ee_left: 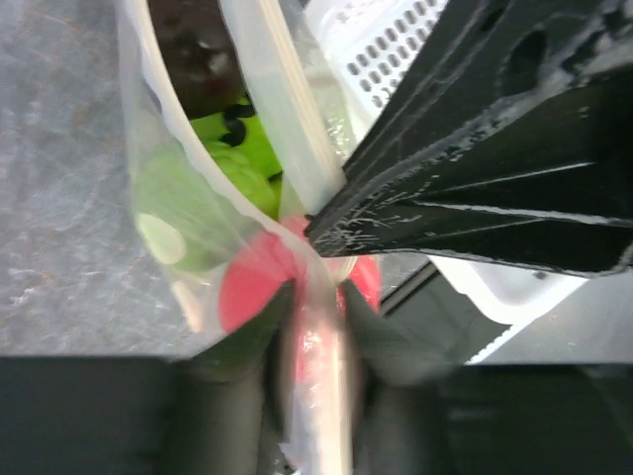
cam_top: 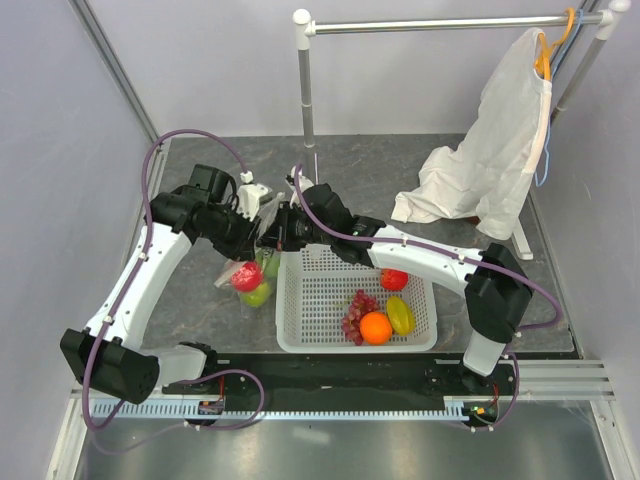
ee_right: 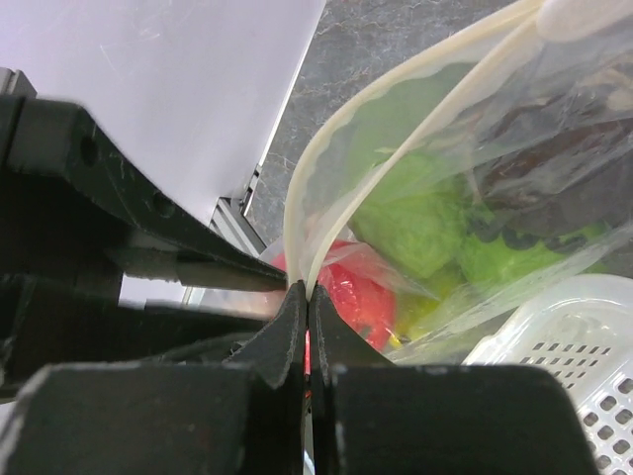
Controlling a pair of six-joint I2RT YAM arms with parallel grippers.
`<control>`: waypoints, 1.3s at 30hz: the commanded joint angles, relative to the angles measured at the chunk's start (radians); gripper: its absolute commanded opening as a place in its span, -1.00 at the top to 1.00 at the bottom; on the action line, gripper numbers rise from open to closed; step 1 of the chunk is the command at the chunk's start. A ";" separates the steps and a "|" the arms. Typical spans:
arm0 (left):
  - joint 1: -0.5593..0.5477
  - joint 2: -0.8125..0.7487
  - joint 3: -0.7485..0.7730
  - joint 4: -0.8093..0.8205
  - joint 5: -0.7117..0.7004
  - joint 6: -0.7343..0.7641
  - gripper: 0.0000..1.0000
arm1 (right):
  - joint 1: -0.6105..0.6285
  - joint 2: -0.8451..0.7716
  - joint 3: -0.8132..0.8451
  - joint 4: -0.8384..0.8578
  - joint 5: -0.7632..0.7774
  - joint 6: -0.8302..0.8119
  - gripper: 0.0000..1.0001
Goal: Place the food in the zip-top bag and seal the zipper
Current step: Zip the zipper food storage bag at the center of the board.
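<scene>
The zip-top bag (ee_right: 554, 119) just left of the basket (cam_top: 320, 290) is looking like thin clear plastic film, glossy and crinkly, with the zipper (ee_right: 294, 218) showing as a duller creamy plastic strip. The food (ee_right: 415, 223) inside it is shining like smooth moulded plastic, and the basket itself is reading as matt white perforated plastic, with soft-looking white cloth (cam_top: 500, 140) hanging from a shiny metal rail (cam_top: 440, 24) behind it.

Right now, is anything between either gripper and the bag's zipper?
Nothing visible. The left gripper is still closing around the zipper and the right gripper pinches it directly; past the right pinch the strip gapes open.
</scene>
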 commanded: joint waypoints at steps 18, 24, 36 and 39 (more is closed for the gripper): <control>-0.003 -0.151 0.030 0.013 -0.070 0.289 0.96 | -0.163 -0.258 -0.130 0.061 -0.235 -0.564 -0.72; -0.002 -0.190 0.024 0.004 0.016 0.456 0.96 | -0.209 -0.381 -0.277 0.061 -0.364 -1.056 -0.69; -0.002 -0.260 -0.073 0.028 0.102 0.594 0.96 | -0.221 -0.301 -0.395 0.294 -0.404 -1.245 -0.62; -0.002 -0.272 -0.079 0.027 0.099 0.614 0.96 | -0.224 -0.251 -0.381 0.346 -0.404 -1.228 -0.59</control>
